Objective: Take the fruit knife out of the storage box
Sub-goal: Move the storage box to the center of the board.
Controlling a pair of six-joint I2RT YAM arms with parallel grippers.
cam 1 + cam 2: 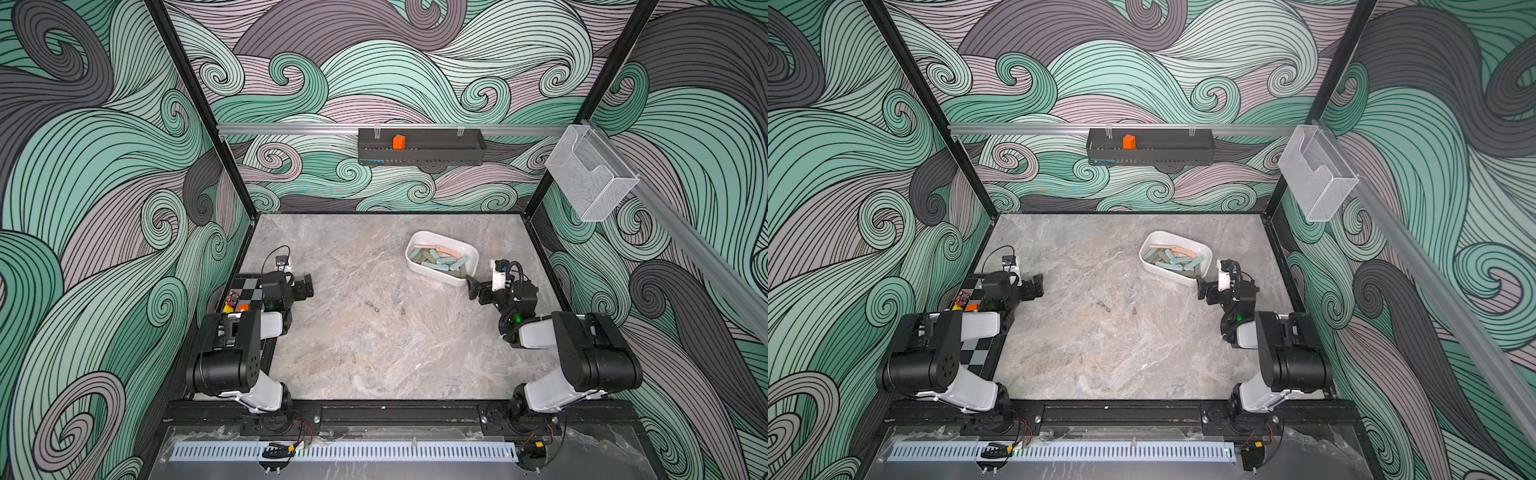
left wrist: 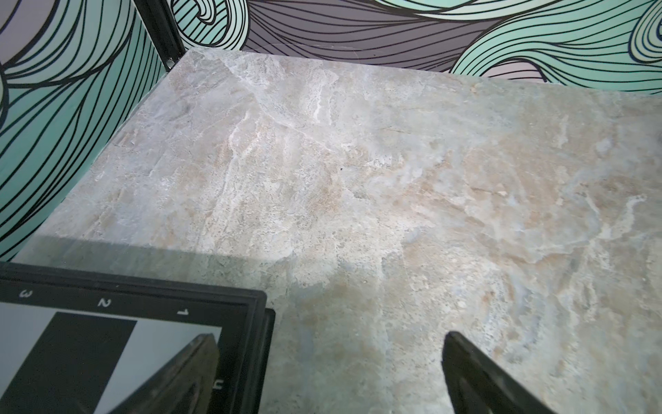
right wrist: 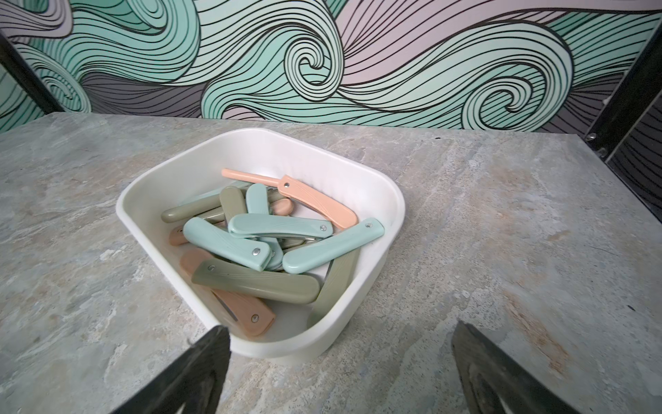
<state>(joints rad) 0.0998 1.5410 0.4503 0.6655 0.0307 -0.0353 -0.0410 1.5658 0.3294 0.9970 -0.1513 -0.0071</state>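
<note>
The right gripper (image 3: 338,331) has its jaws spread about as wide as they seem to go, with nothing between them. Through the gap I look straight at the near corner of the storage box (image 3: 250,143), which sits just ahead of the tips and untouched. I take that wide, empty stance as readiness to drop over a handle, so the reach into the box looks not yet begun.

Inside lies a loose heap of folding fruit knives (image 3: 272,247), crossed over one another in teal, olive and peach. A teal knife (image 3: 333,247) lies on top with one end up against the box wall; it is free of the others and looks to me the easiest to take. The peach knife (image 3: 247,312) nearest the jaws lies low, pinned under an olive knife (image 3: 258,283). At the far side an open peach knife (image 3: 304,197) shows its blade swung out, though I cannot tell whether that blade is bare or sheathed.

The left gripper (image 2: 329,337) is also wide open and empty. It is over bare table (image 2: 358,161) beside the corner of a black-framed chequered board (image 2: 143,297), well apart from the box, and I judge it is parked clear of the other arm's work.

In both top views the box stands toward the far right of the table.
</note>
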